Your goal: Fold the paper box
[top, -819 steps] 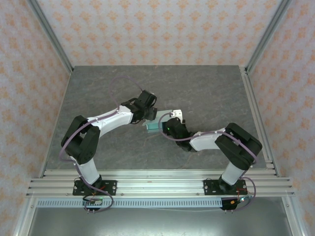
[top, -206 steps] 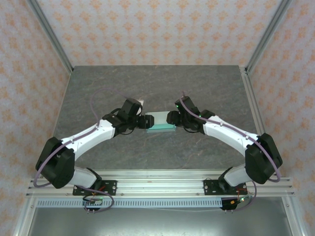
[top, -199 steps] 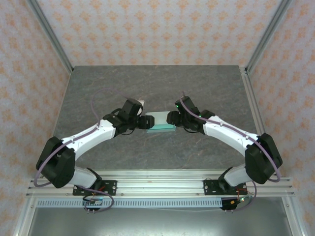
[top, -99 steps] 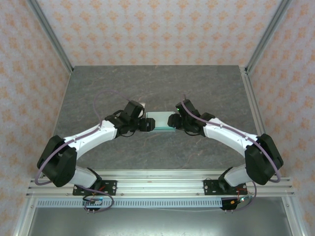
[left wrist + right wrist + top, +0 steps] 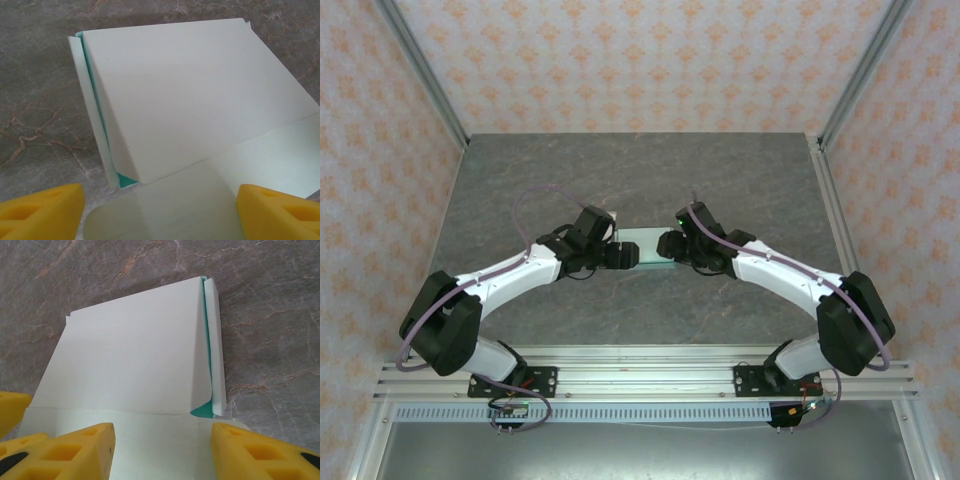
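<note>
paper box (image 5: 643,242) on grey marbled table (image 5: 520,180), peach walls (image 5: 620,60)

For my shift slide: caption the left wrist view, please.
Open left pincer flanking the near flap of the part-folded mint box.

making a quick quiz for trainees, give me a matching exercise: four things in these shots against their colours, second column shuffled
Things:
1 paper box
2 table
3 left fingers
4 back wall

Colours:
a yellow
b peach with a floral pattern
c pale mint
d grey marbled

Pairs: 1-c; 2-d; 3-a; 4-b
</note>
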You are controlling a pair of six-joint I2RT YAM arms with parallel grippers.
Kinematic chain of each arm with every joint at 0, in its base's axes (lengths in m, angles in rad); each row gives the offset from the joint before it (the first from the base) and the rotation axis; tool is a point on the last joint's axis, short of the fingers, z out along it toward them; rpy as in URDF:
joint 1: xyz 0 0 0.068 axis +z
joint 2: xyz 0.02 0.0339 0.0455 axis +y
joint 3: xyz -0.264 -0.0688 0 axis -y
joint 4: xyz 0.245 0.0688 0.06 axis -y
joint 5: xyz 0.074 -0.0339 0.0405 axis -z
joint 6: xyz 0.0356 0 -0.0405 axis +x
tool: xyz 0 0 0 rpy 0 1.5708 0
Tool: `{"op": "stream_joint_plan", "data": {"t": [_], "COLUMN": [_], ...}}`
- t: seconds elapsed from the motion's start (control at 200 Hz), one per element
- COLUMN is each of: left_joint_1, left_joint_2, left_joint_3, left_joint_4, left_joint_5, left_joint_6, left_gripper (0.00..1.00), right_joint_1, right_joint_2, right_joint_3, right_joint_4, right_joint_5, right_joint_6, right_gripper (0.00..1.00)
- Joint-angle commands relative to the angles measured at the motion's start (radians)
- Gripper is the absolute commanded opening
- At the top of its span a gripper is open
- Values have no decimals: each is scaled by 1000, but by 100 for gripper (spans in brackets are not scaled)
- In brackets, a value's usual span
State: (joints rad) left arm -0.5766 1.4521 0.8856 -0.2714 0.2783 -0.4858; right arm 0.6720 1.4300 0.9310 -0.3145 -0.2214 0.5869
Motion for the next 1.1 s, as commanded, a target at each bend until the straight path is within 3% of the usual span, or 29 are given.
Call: {"op": "stream_joint_plan", "data": {"t": [0.0,0.19,0.681,0.811,0.976,1.096], "left_joint_1": [-11,-11,-12,-11,-12,-13], "left_joint_2": [-8,1,43,3,-67,-77], "left_joint_3": [-17,-8,-1,1,34,54], "left_joint_4": [-6,-23,-16,-50,-124,-137], "left_joint_5": [-10,-36,-16,-67,-160,-160], "left_joint_6": [-2,18,31,47,79,91], "left_gripper": [85,86,81,93,96,97], "right_joint_1": [8,8,9,10,8,8], "right_joint_2": [6,7,52,39,29,43], "right_joint_3": [-5,11,3,13,39,59], "right_joint_4": [-5,-54,-23,-54,-90,-94], "right_joint_5": [12,71,28,58,82,73], "right_joint_6": [9,-23,-8,-30,-70,-81], "right_gripper": [54,61,63,70,73,74]}}
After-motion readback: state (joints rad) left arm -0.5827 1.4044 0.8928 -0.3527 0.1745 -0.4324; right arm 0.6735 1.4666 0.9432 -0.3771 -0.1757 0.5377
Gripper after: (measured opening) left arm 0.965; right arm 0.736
